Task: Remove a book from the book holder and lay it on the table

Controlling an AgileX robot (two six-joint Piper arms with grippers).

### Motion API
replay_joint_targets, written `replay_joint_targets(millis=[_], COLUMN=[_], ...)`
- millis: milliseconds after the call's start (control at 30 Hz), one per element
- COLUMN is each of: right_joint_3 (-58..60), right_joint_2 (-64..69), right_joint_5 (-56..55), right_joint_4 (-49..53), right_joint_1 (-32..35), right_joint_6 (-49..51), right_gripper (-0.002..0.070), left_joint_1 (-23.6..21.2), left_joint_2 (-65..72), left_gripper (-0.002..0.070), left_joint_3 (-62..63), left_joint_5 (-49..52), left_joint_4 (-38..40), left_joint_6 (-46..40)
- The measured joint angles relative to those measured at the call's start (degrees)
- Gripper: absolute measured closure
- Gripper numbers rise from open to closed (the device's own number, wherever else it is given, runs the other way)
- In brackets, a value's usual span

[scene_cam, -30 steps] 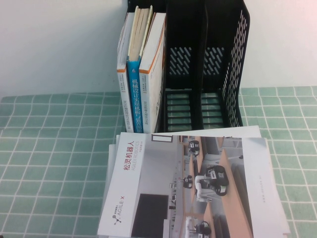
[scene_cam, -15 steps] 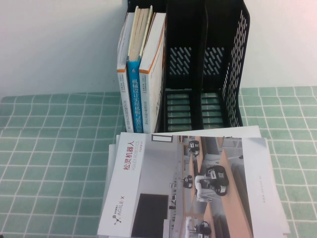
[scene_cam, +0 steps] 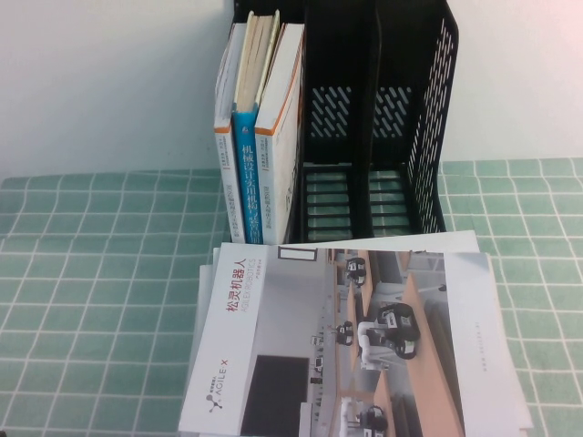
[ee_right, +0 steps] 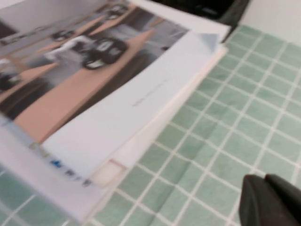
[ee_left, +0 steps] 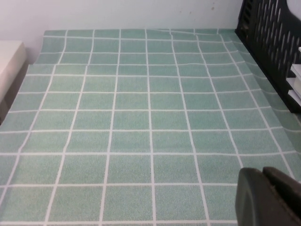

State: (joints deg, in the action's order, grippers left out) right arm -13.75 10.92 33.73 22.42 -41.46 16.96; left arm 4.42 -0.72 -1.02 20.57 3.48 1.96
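From the raised camera, a black book holder (scene_cam: 364,127) stands at the back of the green checked cloth (scene_cam: 91,273), three books (scene_cam: 260,137) upright in its leftmost compartment, its top cut off. A brochure-like book (scene_cam: 364,337) lies flat in front on other sheets, its lower edge out of frame; neither arm shows. The left wrist camera catches the left gripper (ee_left: 270,197) over bare cloth, fingers pressed together. The right gripper (ee_right: 270,200), blurred, is closed and empty just beside the stack.
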Motion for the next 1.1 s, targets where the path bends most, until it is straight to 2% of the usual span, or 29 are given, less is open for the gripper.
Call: replay_joint_targets(millis=[233,333,467,700,1100], right_joint_3=[0.1,1.7,7.2,15.0,15.2], right_joint_2=[-8.5,-11.3,-11.6,-11.6,-11.6], right_joint_5=[-5.4,-7.5,-11.9,-14.3,-12.5], right_joint_4=[-13.9,-15.5,-15.6,-15.2,-15.2], right_joint_1=[29.1,37.3,44.5,47.3,47.3], right_joint_6=[-25.8,-27.7,-23.6,-20.7,-20.2], right_gripper=[0.0678,0.0678,0.0678,0.0678,0.0678], left_joint_1=[0.0,0.0,0.0,0.0,0.0], left_joint_2=[0.0,0.0,0.0,0.0,0.0], left_gripper=[0.0678,0.0678,0.0678,0.0678,0.0677], left_joint_3=[0.0,0.0,0.0,0.0,0.0], left_joint_5=[0.0,0.0,0.0,0.0,-0.1], left_joint_4=[0.0,0.0,0.0,0.0,0.0], left_joint_6=[0.0,0.1,0.1,0.1,0.1])
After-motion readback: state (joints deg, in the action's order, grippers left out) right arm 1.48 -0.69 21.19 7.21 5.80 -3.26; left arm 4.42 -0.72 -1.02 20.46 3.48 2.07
